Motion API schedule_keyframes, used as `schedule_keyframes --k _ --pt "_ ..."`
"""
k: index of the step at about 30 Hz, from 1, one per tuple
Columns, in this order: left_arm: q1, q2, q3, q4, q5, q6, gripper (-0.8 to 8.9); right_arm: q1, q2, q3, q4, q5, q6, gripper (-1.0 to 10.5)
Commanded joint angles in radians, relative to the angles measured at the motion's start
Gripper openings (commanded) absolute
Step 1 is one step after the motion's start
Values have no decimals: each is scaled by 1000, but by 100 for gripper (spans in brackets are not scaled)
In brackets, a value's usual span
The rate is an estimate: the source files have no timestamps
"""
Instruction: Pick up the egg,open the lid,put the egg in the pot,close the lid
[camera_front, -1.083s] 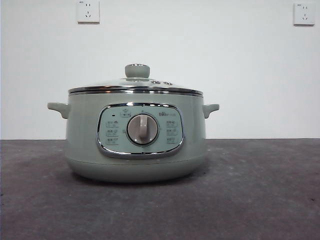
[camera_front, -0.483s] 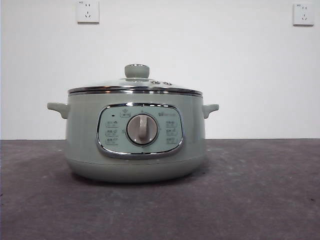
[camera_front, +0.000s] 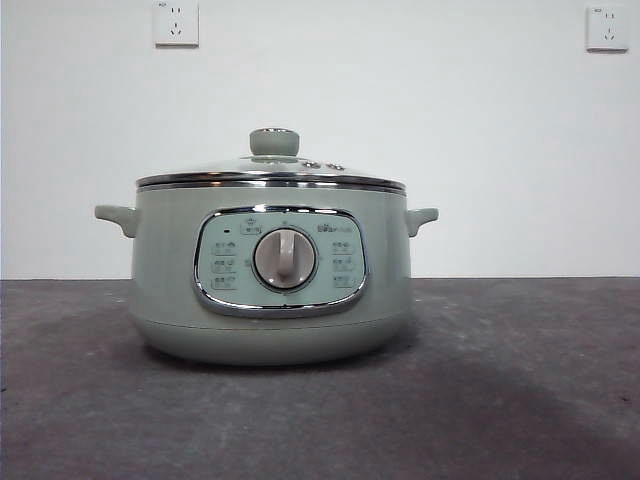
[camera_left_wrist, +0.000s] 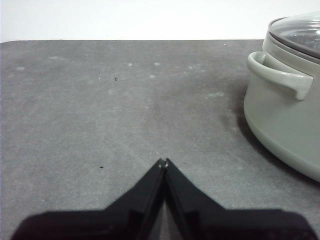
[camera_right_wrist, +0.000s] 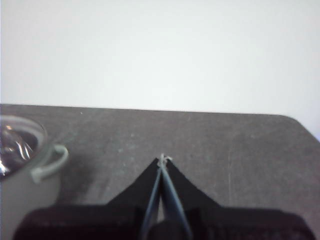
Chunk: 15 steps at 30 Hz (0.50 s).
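The sage-green pot (camera_front: 270, 270) stands in the middle of the dark table in the front view. The glass lid (camera_front: 270, 170) with its green knob sits shut on it. The egg is out of view in every frame. My left gripper (camera_left_wrist: 163, 162) is shut and empty over bare table, with the pot (camera_left_wrist: 285, 110) and one side handle off to its side. My right gripper (camera_right_wrist: 163, 159) is shut and empty over bare table, with the pot (camera_right_wrist: 25, 175) and the lid (camera_right_wrist: 17, 142) at that view's edge. Neither arm shows in the front view.
The dark grey table (camera_front: 500, 400) runs up to a white wall (camera_front: 400, 100) behind the pot. Two wall sockets (camera_front: 176, 22) sit high on the wall. The table's far edge and a rounded corner (camera_right_wrist: 295, 120) show in the right wrist view.
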Motion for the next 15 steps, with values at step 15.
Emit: schedule_keyframes --k 15 --pt "3 1 -10 10 0 -6 -3 0 -159 -389 84 -1 45 2"
